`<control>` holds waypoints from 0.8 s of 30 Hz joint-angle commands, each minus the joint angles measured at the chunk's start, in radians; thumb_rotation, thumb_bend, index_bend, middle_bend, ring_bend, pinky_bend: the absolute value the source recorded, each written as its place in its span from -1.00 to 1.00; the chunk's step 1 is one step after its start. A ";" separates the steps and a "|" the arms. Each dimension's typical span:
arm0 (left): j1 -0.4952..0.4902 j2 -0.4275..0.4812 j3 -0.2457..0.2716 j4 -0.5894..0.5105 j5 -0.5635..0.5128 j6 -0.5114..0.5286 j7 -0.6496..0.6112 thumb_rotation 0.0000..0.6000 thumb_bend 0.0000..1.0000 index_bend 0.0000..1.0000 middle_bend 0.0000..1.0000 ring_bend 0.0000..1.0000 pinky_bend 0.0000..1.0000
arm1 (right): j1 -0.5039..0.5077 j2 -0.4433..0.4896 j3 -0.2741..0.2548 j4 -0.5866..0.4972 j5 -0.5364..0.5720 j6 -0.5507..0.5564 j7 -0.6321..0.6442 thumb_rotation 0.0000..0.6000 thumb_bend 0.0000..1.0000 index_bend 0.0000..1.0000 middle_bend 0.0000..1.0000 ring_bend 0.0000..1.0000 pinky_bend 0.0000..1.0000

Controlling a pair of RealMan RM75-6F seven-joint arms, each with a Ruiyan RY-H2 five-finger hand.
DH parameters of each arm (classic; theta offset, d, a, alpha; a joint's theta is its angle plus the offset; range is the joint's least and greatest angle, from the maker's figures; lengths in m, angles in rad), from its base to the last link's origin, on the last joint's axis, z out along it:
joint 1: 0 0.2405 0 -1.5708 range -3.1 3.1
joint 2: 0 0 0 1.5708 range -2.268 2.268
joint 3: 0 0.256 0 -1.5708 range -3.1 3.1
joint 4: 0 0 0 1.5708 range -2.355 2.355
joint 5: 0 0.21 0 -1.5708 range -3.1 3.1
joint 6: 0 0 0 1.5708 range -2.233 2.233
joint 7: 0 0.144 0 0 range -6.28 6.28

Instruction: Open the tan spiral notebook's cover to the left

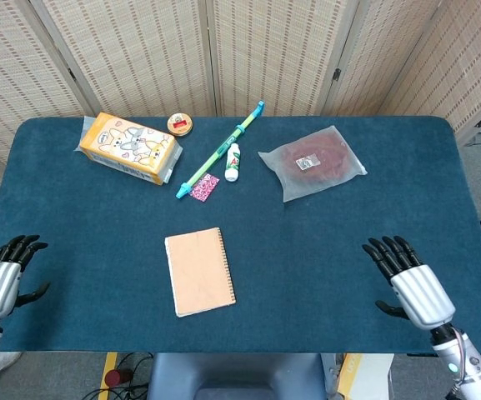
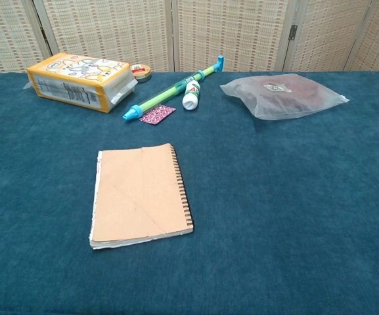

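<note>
The tan spiral notebook lies closed and flat on the blue table, its black spiral along the right edge. My right hand hovers over the table's front right, far to the right of the notebook, fingers spread and holding nothing. My left hand is at the table's front left edge, fingers apart and empty. The chest view shows neither hand.
At the back lie a yellow cartoon-print pack, a small round tin, a green and blue stick, a small white bottle, a pink patterned packet and a clear bag with a dark red item. Woven screens stand behind.
</note>
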 commanded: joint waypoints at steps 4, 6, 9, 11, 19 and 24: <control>-0.042 -0.037 -0.008 0.075 0.035 -0.029 -0.050 1.00 -0.48 -0.45 -0.62 -0.69 -0.52 | 0.136 -0.066 0.032 -0.006 -0.041 -0.147 -0.068 1.00 -0.82 -1.00 -0.82 -1.00 -0.88; -0.065 -0.061 -0.005 0.121 0.052 -0.052 -0.081 1.00 -0.48 -0.45 -0.62 -0.69 -0.52 | 0.172 -0.099 0.040 0.006 -0.061 -0.177 -0.100 1.00 -0.82 -1.00 -0.82 -1.00 -0.88; -0.102 -0.094 0.006 0.178 0.081 -0.093 -0.126 1.00 -0.48 -0.45 -0.62 -0.69 -0.52 | 0.221 -0.148 0.047 0.023 -0.086 -0.221 -0.152 1.00 -0.82 -1.00 -0.82 -1.00 -0.88; -0.128 -0.123 0.014 0.218 0.104 -0.117 -0.151 1.00 -0.48 -0.46 -0.62 -0.69 -0.52 | 0.251 -0.187 0.052 0.040 -0.107 -0.241 -0.188 1.00 -0.82 -1.00 -0.82 -1.00 -0.88; -0.230 -0.242 0.059 0.382 0.205 -0.175 -0.252 1.00 -0.57 -0.62 -0.63 -0.76 -0.52 | 0.327 -0.345 0.062 0.135 -0.157 -0.266 -0.309 1.00 -0.97 -1.00 -0.99 -1.00 -0.89; -0.274 -0.313 0.081 0.447 0.245 -0.185 -0.287 1.00 -0.65 -0.71 -0.70 -0.84 -0.52 | 0.356 -0.427 0.062 0.190 -0.173 -0.251 -0.322 1.00 -1.00 -1.00 -1.00 -1.00 -0.98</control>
